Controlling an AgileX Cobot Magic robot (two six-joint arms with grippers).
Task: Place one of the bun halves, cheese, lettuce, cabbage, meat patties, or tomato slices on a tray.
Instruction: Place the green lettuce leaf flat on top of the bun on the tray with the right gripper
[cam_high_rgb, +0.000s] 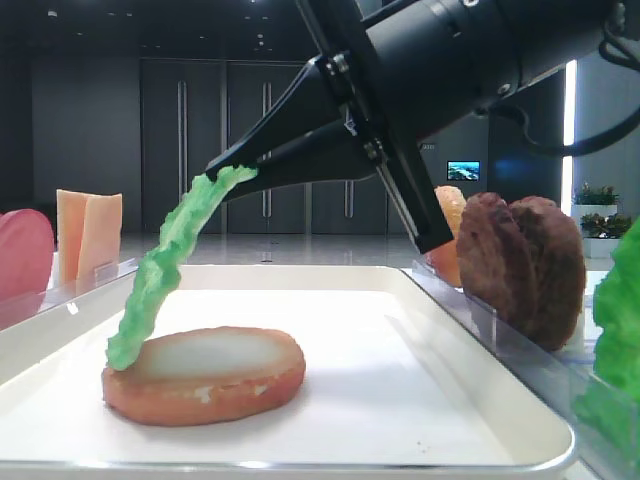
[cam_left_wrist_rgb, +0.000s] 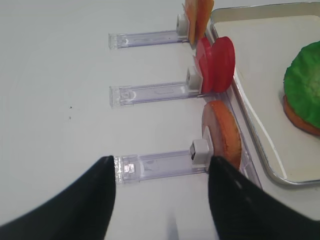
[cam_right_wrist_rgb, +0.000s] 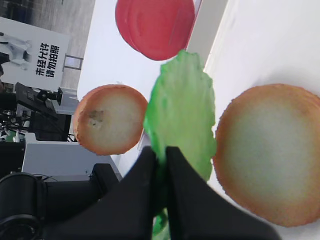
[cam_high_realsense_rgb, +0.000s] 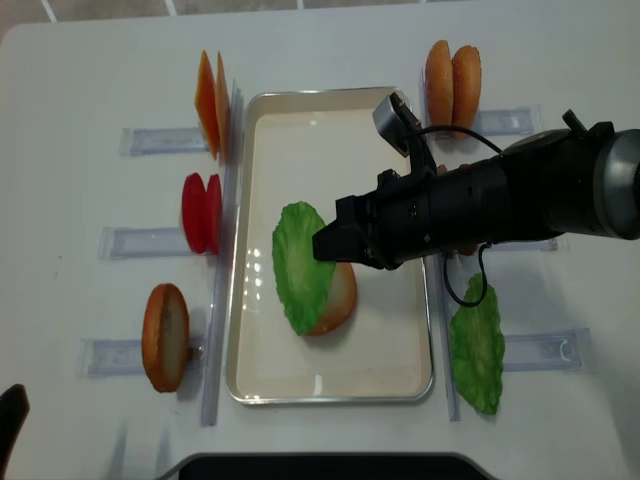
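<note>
1. Exterior high: right gripper (cam_high_rgb: 232, 166) clamped on top edge of lettuce leaf (cam_high_rgb: 160, 265). Leaf hung steeply, lower tip touching pale face of bun half (cam_high_rgb: 205, 375) lying on tray (cam_high_rgb: 400, 380). Meat patties (cam_high_rgb: 525, 265) upright in holder at right, cheese slices (cam_high_rgb: 88, 232) at left.
2. Right wrist: fingers (cam_right_wrist_rgb: 140, 175) pressed together on leaf stem end; leaf over tray bun's edge. Spare bun half (cam_right_wrist_rgb: 110, 119) and tomato slices (cam_right_wrist_rgb: 155, 25) off-tray.
3. Left wrist: left gripper (cam_left_wrist_rgb: 160, 195) fingers apart, empty, over bare table facing clear holders (cam_left_wrist_rgb: 155, 165). Idle.
4. Overhead realsense: leaf draped across most of tray bun, gripper at its right edge. Second lettuce leaf (cam_high_realsense_rgb: 478, 345) right of tray.
5. Progress, judged: bun down, lettuce nearly placed but not yet released. Left: lower, let go, retract.
</note>
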